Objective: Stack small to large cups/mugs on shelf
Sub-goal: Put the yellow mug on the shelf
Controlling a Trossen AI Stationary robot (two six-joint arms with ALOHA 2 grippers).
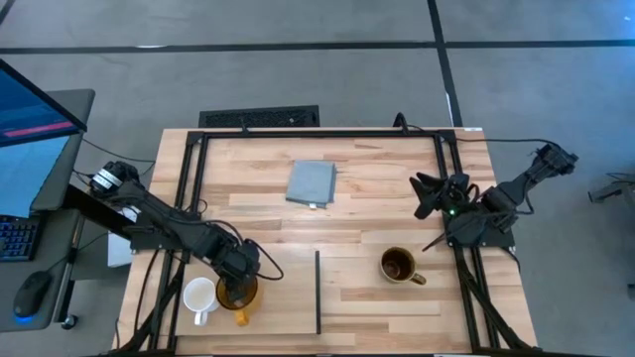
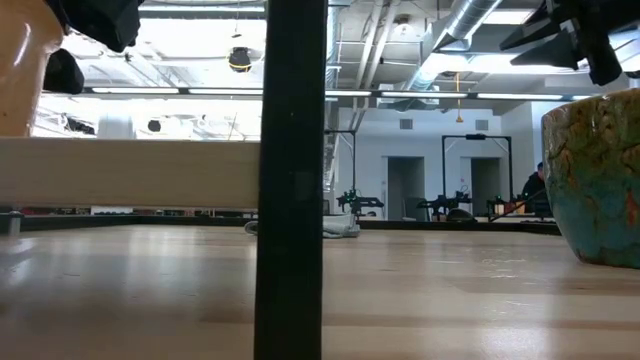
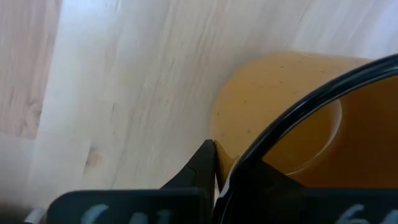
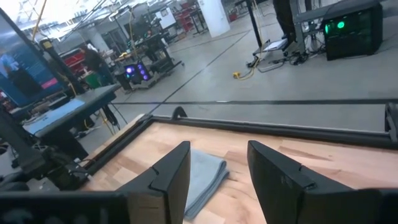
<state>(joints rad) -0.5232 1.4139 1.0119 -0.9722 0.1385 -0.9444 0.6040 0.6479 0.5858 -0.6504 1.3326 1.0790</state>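
The yellow-amber mug (image 1: 241, 296) is at the near left, over the pale shelf (image 1: 283, 297), with my left gripper (image 1: 236, 276) shut on it from above. In the low view it shows at the upper left (image 2: 22, 70), its base hidden behind the shelf's edge (image 2: 130, 172). Just to its left the small white mug (image 1: 199, 295) stands on the shelf. The dark brown mug (image 1: 398, 266) with a tan handle stands upright on the table, to the right of the shelf's black strip (image 1: 317, 293). My right gripper (image 1: 429, 194) hangs open at the right, holding nothing. My left gripper holds the yellow-amber mug by its wall at the rim (image 3: 231, 152), on the mug's far side, opposite the handle. One finger (image 3: 202, 167) is outside the wall and the other is inside. The fingers point steeply down. I cannot tell whether the base touches the shelf.
A folded grey-blue pad (image 1: 312, 183) lies at the table's far middle. Black frame rails (image 1: 193, 188) run along the left, far and right edges. Bare wood lies between the pad and the brown mug.
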